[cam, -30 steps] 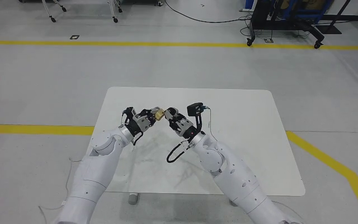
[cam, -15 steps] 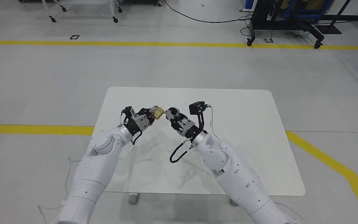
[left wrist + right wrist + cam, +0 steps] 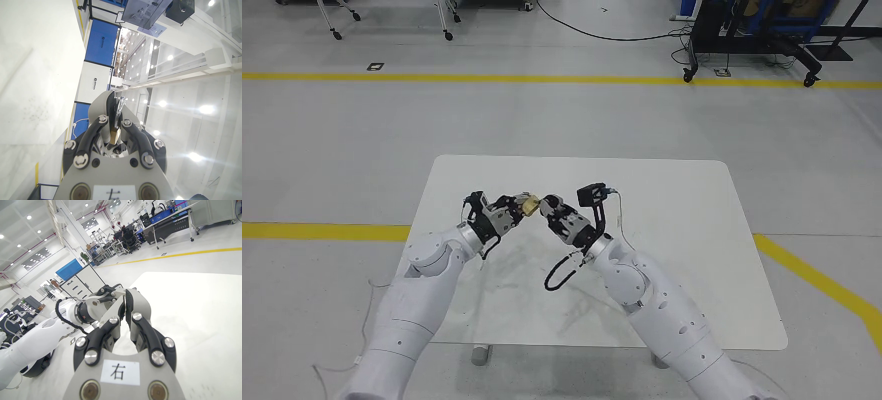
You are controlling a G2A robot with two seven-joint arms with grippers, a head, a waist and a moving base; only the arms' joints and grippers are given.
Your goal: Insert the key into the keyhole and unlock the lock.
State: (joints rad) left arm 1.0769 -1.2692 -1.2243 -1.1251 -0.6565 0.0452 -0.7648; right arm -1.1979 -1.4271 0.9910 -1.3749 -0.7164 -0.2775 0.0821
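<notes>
Lock [image 3: 114,135] pinched in left hand [image 3: 118,106]; right hand [image 3: 125,306] closed

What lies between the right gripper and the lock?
The top view shows nothing between them: the right gripper sits almost against the lock.

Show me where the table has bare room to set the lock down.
Widest: the right half of the table, between the right arm and the right edge. Also the far strip between the lock and the far edge. Crowded: left of centre, where the left tool, shut on the lock, meets the right tool.
</notes>
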